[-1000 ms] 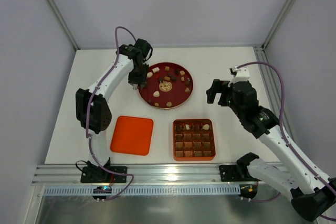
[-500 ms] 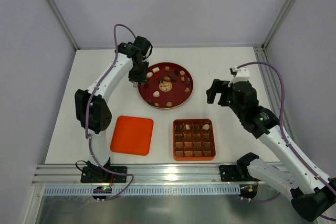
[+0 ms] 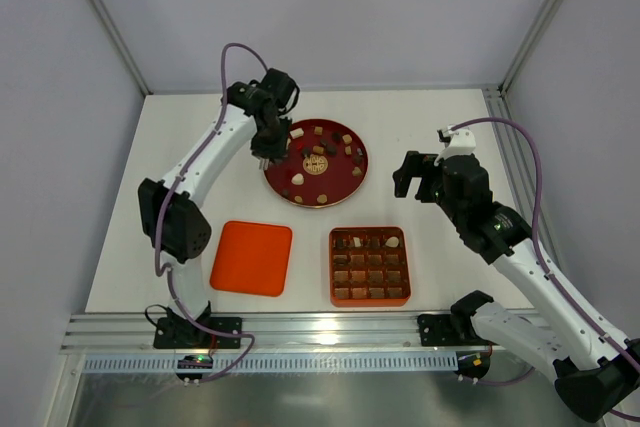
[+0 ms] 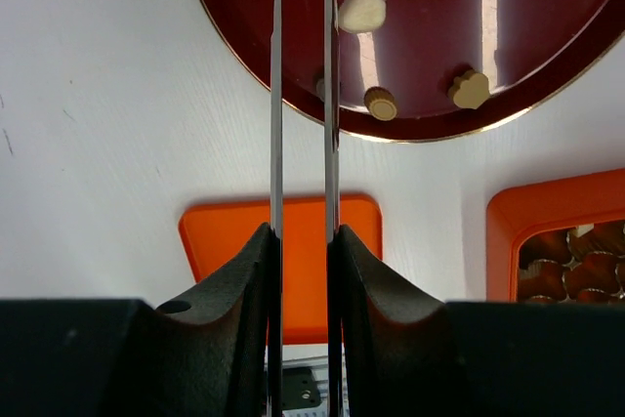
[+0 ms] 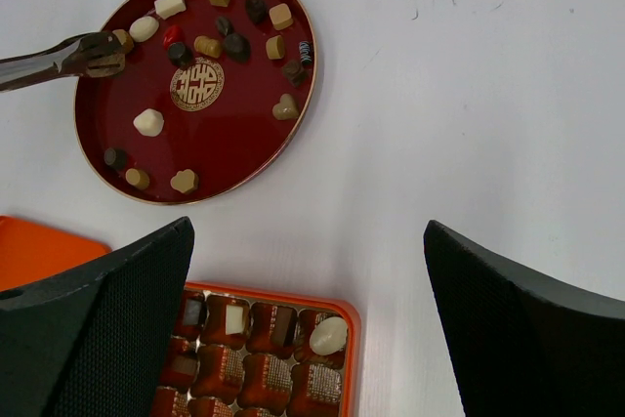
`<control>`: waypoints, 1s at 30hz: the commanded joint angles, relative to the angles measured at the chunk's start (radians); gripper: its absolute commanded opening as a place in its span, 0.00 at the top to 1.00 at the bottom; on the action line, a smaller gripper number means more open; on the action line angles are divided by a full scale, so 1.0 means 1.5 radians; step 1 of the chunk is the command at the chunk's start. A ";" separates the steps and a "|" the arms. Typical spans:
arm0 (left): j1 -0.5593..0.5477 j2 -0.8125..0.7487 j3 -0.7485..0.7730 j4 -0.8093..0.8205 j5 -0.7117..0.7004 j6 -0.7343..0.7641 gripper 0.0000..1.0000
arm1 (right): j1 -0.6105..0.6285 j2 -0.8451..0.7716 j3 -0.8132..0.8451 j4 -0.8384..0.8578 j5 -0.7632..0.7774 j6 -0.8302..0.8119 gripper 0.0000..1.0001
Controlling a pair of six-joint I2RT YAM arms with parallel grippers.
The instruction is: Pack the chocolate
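The chocolates (image 5: 148, 122) lay mostly scattered on a dark red round plate (image 5: 234, 134) at the far middle of the desk (image 3: 450, 117), cream, caramel and dark pieces spread around a gold emblem at its centre. Just near of the plate sat an orange gridded tray (image 3: 333, 267). The four cells of its far row each held a piece, with a cream oval (image 5: 330, 334) in the right corner cell. Whether the other cells were filled could not be told from their shiny brown look. A flat orange lid (image 3: 252, 258) lay on the desk to the left of the tray, apart from it. The left gripper (image 3: 268, 155) reached over the plate's far-left part, its two long thin fingers (image 4: 276, 144) drawn to a narrow gap and closed on a dark piece (image 5: 100, 56) at their tips, just beside a caramel one (image 5: 122, 39) near the rim. The right gripper (image 3: 402, 175) hung above bare desk to the right of the plate, jaws spread wide with nothing between them, the plate and the tray's far row showing below it in the wrist view.
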 commanded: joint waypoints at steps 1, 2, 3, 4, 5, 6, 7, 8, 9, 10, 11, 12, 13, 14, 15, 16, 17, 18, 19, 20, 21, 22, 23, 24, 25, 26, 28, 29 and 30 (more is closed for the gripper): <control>-0.025 -0.052 0.018 -0.016 -0.003 -0.014 0.76 | 0.000 0.000 0.001 0.022 0.013 -0.010 0.00; -0.037 -0.056 0.016 -0.017 -0.006 -0.017 0.76 | 0.000 0.000 0.002 0.023 0.013 -0.010 0.00; -0.043 -0.066 0.015 -0.020 -0.006 -0.024 0.76 | 0.000 0.001 0.002 0.023 0.014 -0.013 0.00; -0.051 -0.070 0.013 -0.021 -0.005 -0.027 0.76 | 0.000 0.001 0.003 0.023 0.017 -0.012 0.00; -0.066 -0.077 0.008 -0.023 -0.005 -0.031 0.75 | 0.000 0.001 0.004 0.023 0.018 -0.013 0.00; -0.076 -0.088 0.007 -0.024 -0.003 -0.038 0.75 | 0.000 0.002 0.004 0.024 0.019 -0.015 0.00; -0.084 -0.096 0.001 -0.025 -0.001 -0.042 0.75 | 0.000 0.002 0.004 0.025 0.020 -0.015 0.00; -0.093 -0.102 -0.002 -0.028 0.002 -0.046 0.75 | 0.000 0.003 0.005 0.024 0.021 -0.016 0.00; -0.113 -0.107 -0.004 -0.030 0.004 -0.054 0.75 | 0.000 0.004 0.005 0.025 0.022 -0.016 0.00; -0.123 -0.120 -0.010 -0.031 0.004 -0.059 0.75 | 0.000 0.004 0.006 0.026 0.021 -0.015 0.00; -0.147 -0.125 -0.014 -0.033 0.004 -0.065 0.75 | 0.000 0.006 0.006 0.026 0.023 -0.015 0.00; -0.158 -0.130 -0.018 -0.035 0.004 -0.074 0.75 | 0.000 0.007 0.006 0.027 0.023 -0.014 0.00; -0.170 -0.142 -0.022 -0.036 0.005 -0.079 0.75 | -0.001 0.008 0.007 0.028 0.024 -0.014 0.00; -0.182 -0.148 -0.029 -0.039 0.005 -0.084 0.75 | 0.000 0.009 0.007 0.027 0.023 -0.014 0.00; -0.207 -0.154 -0.034 -0.038 0.007 -0.089 0.75 | 0.000 0.013 0.009 0.028 0.025 -0.014 0.00; -0.218 -0.159 -0.040 -0.039 0.006 -0.099 0.75 | 0.000 0.014 0.012 0.026 0.025 -0.013 0.00; -0.231 -0.170 -0.049 -0.040 0.006 -0.105 0.75 | 0.000 0.015 0.013 0.025 0.028 -0.013 0.00; -0.256 -0.176 -0.055 -0.038 0.009 -0.111 0.75 | 0.000 0.015 0.017 0.025 0.030 -0.012 0.00; -0.267 -0.184 -0.067 -0.037 0.010 -0.124 0.75 | 0.000 0.014 0.018 0.024 0.031 -0.012 0.00; -0.281 -0.193 -0.073 -0.035 0.012 -0.130 0.75 | 0.000 0.014 0.018 0.023 0.034 -0.012 0.00; -0.292 -0.198 -0.078 -0.035 0.013 -0.135 0.75 | 0.000 0.014 0.020 0.023 0.037 -0.012 0.00; -0.316 -0.202 -0.086 -0.036 0.013 -0.141 0.74 | 0.000 0.015 0.024 0.022 0.039 -0.012 0.00; -0.328 -0.209 -0.089 -0.036 0.014 -0.149 0.75 | 0.000 0.015 0.026 0.019 0.040 -0.012 0.00; -0.338 -0.212 -0.092 -0.036 0.015 -0.154 0.75 | 0.000 0.015 0.028 0.017 0.041 -0.011 0.00; -0.360 -0.215 -0.100 -0.035 0.016 -0.158 0.75 | 0.000 0.016 0.032 0.015 0.044 -0.012 0.00; -0.371 -0.217 -0.104 -0.035 0.015 -0.165 0.74 | 0.000 0.017 0.033 0.012 0.045 -0.012 0.00; -0.390 -0.223 -0.122 -0.034 0.016 -0.171 0.74 | 0.000 0.016 0.037 0.006 0.051 -0.012 0.00; -0.408 -0.227 -0.128 -0.032 0.018 -0.174 0.74 | 0.000 0.015 0.039 0.005 0.052 -0.013 0.00; -0.417 -0.230 -0.133 -0.031 0.018 -0.179 0.74 | 0.000 0.014 0.040 0.003 0.055 -0.012 0.00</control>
